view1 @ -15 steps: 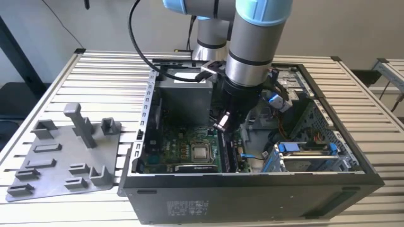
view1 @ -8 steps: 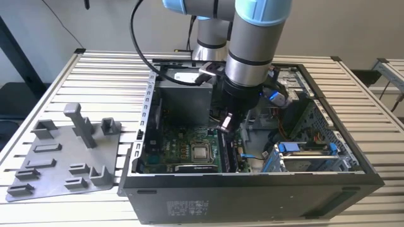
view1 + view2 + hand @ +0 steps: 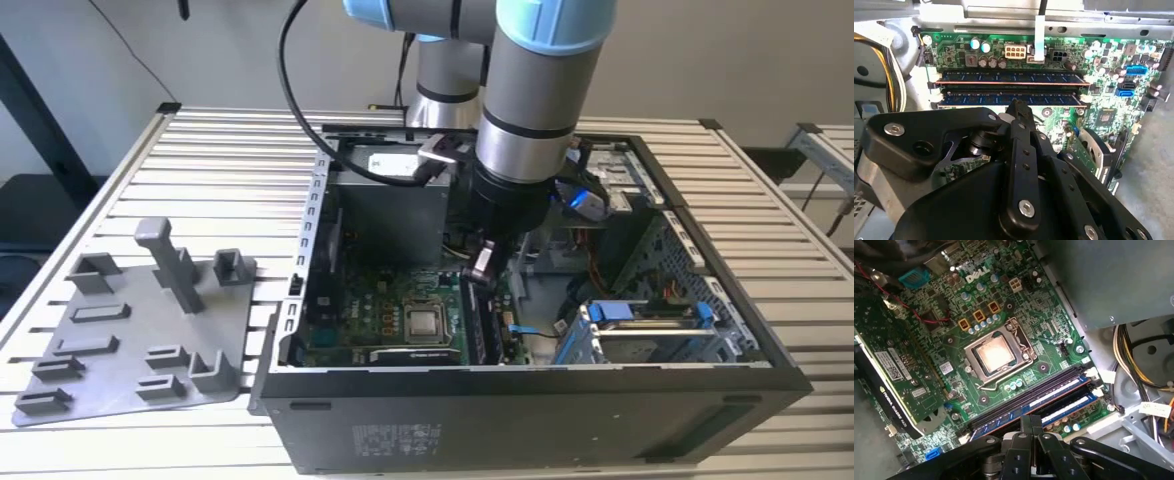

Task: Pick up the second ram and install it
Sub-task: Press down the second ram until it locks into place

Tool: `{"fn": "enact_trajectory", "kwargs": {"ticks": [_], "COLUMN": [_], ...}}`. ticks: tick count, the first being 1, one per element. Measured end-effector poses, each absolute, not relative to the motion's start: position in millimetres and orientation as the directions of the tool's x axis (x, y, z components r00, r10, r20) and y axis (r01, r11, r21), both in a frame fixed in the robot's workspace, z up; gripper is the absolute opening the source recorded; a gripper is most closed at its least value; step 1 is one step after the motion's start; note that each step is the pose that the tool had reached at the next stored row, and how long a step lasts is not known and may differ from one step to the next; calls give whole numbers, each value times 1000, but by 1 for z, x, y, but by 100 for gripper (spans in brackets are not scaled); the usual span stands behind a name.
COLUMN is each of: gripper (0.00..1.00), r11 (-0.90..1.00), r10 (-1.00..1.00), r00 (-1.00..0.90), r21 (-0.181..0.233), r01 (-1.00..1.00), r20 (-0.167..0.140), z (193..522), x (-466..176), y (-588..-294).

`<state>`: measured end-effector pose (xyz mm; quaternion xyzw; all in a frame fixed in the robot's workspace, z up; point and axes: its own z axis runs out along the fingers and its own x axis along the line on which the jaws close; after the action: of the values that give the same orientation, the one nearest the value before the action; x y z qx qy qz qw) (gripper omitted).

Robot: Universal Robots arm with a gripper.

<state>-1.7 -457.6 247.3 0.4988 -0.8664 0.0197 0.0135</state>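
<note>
gripper (image 3: 1016,107): jaws together on top edge of second ram (image 3: 1009,96), seemingly seated in slot | thin, stiff, light, fragile board; hold by long edges

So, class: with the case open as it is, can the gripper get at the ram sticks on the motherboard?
Probably yes. The gripper hangs right over the nearer ram stick inside the open case, with nothing between them.

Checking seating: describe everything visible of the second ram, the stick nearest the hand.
The second ram is a long, thin blue-green board with black chips, standing on edge in a slot of the motherboard, parallel to the other stick beside it. The hand sits over its middle; contact is unclear.
</note>
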Motion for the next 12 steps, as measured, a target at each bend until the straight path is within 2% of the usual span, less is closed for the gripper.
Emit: {"fn": "enact_trajectory", "kwargs": {"ticks": [12], "gripper": [11], "r11": [481], "r10": [-875], "r00": [-482], "r21": [-20], "r01": [-876], "r20": [42], "z": [247], "x": [-2], "y": [-458]}}
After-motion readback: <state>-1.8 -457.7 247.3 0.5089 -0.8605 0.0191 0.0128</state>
